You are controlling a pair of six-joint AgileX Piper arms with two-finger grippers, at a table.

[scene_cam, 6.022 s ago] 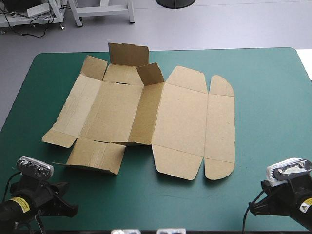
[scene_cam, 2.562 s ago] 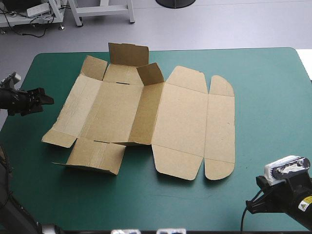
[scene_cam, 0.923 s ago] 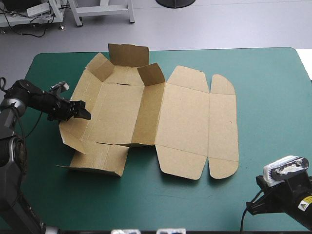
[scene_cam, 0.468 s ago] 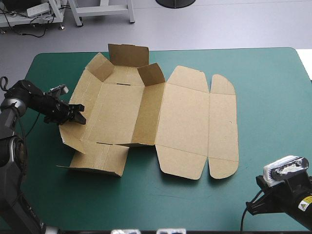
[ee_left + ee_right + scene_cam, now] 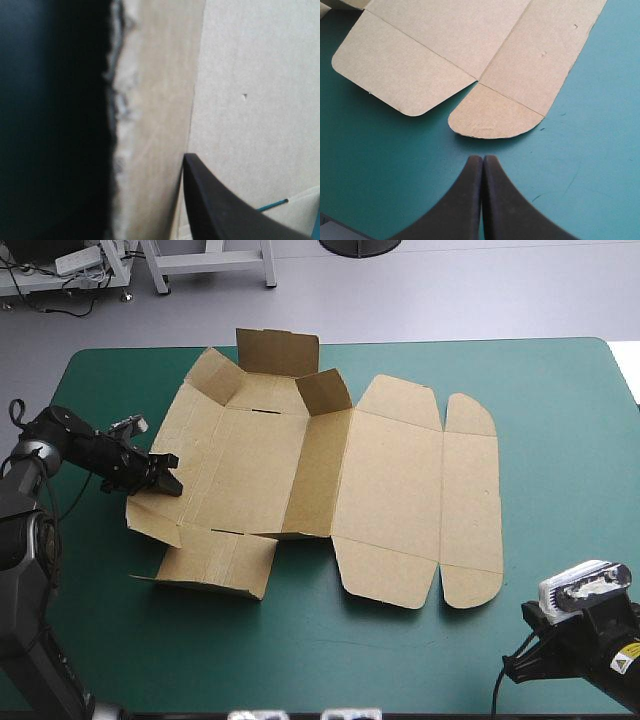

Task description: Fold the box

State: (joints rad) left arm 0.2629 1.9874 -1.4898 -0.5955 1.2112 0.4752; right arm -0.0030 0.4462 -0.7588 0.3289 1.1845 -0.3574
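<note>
Mostly flat, the box [image 5: 390, 480] lies mid-tabletop [image 5: 560, 420], lid panels spread to the right.
Left tool [image 5: 165, 476] pinches its raised left wall [image 5: 180, 425]; the far wall [image 5: 277, 350] stands up. Right tool [image 5: 483, 165], pressed together, sits just short of the rounded near-right flap [image 5: 495, 117].

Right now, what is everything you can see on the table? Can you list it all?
box: one, brown, middle of the table, mostly flat, with flaps raised at its far left end.
table cover: one, teal-green, under the box.
left end effector: one, black, clamped on the box's raised left wall.
right end effector: one, black, shut, over bare cover just short of the box's near right rounded flap, not touching it.
</note>
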